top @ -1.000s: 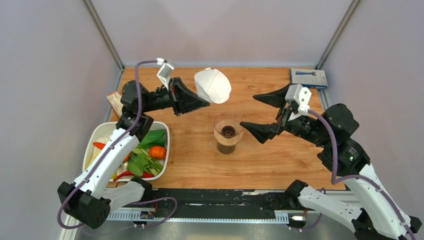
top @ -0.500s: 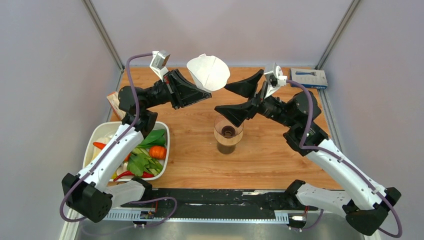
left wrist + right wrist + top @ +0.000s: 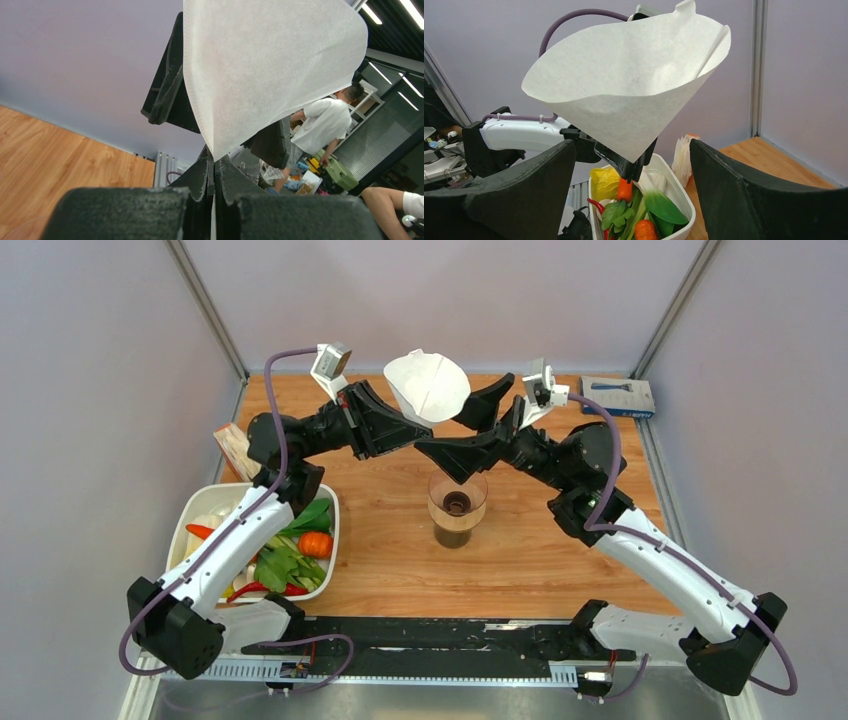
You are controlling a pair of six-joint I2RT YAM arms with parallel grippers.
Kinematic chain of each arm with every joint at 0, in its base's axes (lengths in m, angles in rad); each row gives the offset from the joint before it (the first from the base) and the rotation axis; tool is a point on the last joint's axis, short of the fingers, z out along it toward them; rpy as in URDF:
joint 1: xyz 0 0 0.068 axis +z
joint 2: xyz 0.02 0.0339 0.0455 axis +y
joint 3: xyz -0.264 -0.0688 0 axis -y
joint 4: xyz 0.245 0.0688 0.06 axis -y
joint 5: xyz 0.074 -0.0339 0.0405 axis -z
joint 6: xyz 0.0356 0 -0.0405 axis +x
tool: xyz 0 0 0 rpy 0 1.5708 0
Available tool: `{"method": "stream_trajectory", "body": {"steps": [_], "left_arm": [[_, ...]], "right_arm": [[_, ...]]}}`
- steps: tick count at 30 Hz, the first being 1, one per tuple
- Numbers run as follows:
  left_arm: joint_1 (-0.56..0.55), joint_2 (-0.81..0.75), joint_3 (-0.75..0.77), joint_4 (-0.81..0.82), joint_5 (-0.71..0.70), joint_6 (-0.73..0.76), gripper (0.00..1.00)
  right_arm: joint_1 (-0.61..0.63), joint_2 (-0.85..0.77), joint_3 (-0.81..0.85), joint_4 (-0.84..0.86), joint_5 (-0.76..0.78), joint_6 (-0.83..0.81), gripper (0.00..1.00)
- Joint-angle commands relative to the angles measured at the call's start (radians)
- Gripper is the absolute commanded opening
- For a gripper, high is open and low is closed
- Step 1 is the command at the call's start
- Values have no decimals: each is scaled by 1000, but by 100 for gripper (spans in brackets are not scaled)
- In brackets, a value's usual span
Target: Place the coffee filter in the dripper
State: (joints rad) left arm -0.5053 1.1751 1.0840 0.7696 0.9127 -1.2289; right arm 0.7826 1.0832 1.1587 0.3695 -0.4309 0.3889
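Two grippers meet high above the wooden table (image 3: 380,560). The left gripper (image 3: 422,432) is pinched tight on the pointy bottom of the coffee filter (image 3: 428,385) and holds it up like an open white cone. The right gripper (image 3: 466,426) has its fingers spread wide, one on each side of the filter, not squeezing it. The dripper (image 3: 457,502) stands on the table below them. A white tray (image 3: 336,530) of vegetables sits on the left.

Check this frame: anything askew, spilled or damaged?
Nothing stands out. The coffee filter hangs mid-air, pinched at its tip between the jaws of the left gripper, its rim slightly wavy but untorn. The dripper stands upright, nothing spilled.
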Motion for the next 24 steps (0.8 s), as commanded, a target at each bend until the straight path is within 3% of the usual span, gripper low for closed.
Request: {"method": "stream_trajectory", "body": {"steps": [1,11,20,24], "left_arm": [[-13,9,30,34,-27,5,0],[-38,12,4,36,-24,15,0],[-38,6,-21,34,-28,11,0],[-39,2,-33,38,-28,10,0]], "right_arm": [[27,17,27,30,96,-7,85],[28,27,38,90,145,4,55],[22,15,55,89,181,-46,43],[12,18,70,90,169,-58,31]]}}
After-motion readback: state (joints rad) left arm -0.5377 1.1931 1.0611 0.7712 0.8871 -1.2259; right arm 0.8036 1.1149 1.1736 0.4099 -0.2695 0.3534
